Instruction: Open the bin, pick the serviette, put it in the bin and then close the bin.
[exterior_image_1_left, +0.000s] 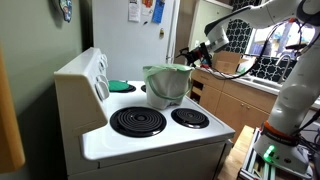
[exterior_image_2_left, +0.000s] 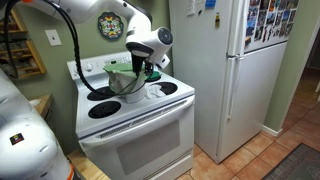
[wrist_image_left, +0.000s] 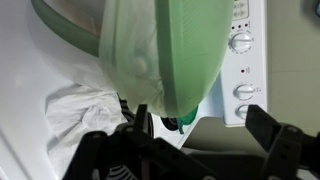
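The bin (exterior_image_1_left: 166, 88) stands on the white stove top, pale grey with a pale green rim; it also shows in an exterior view (exterior_image_2_left: 126, 84). In the wrist view its green lid (wrist_image_left: 190, 50) fills the upper part of the picture, very close. I cannot tell whether the lid is open or down. My gripper (exterior_image_1_left: 194, 52) hovers just beside the bin's top, seen also in an exterior view (exterior_image_2_left: 141, 68). In the wrist view its jaws (wrist_image_left: 198, 114) are open and empty. The white crumpled serviette (wrist_image_left: 75, 105) lies on the stove beside the bin's base.
The stove (exterior_image_1_left: 150, 140) has two front coil burners (exterior_image_1_left: 137, 121) and a raised back panel with knobs (wrist_image_left: 240, 42). A flat green disc (exterior_image_1_left: 120, 86) lies at the back. A white fridge (exterior_image_2_left: 235, 70) stands beside the stove. Wooden cabinets (exterior_image_1_left: 235, 100) are nearby.
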